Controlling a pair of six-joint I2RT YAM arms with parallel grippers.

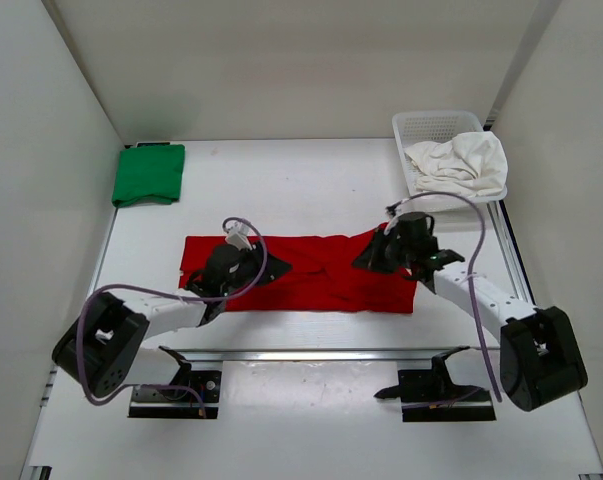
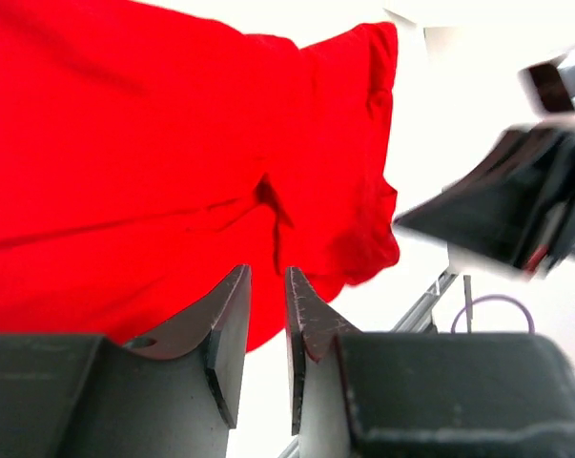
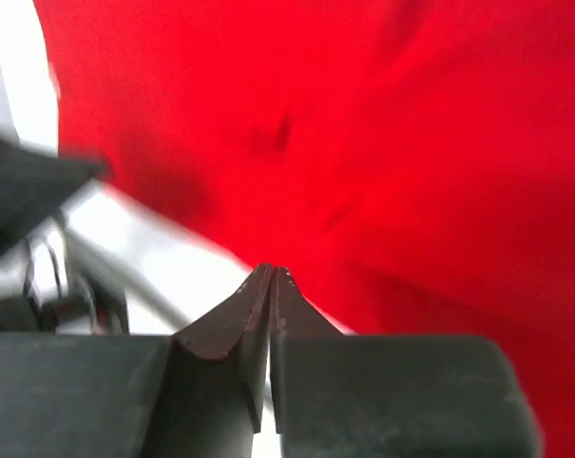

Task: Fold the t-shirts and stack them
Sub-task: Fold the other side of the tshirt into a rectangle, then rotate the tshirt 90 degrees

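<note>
Both ends of the red t-shirt (image 1: pixel 311 280), spread mid-frame for folding, are attended: left gripper (image 2: pixel 266 277) narrowly parted and empty, right gripper (image 3: pixel 271 273) closed on nothing visible.

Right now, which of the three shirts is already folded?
The green shirt, a compact rectangle at the far left. The red shirt lies stretched across the middle; the white shirt is bunched in the basket.

red t-shirt (image 1: pixel 321 280): soft matt cloth, creased | basket (image 1: pixel 421 125): white plastic mesh | left pincer (image 2: pixel 266 275): matt black, scuffed
</note>
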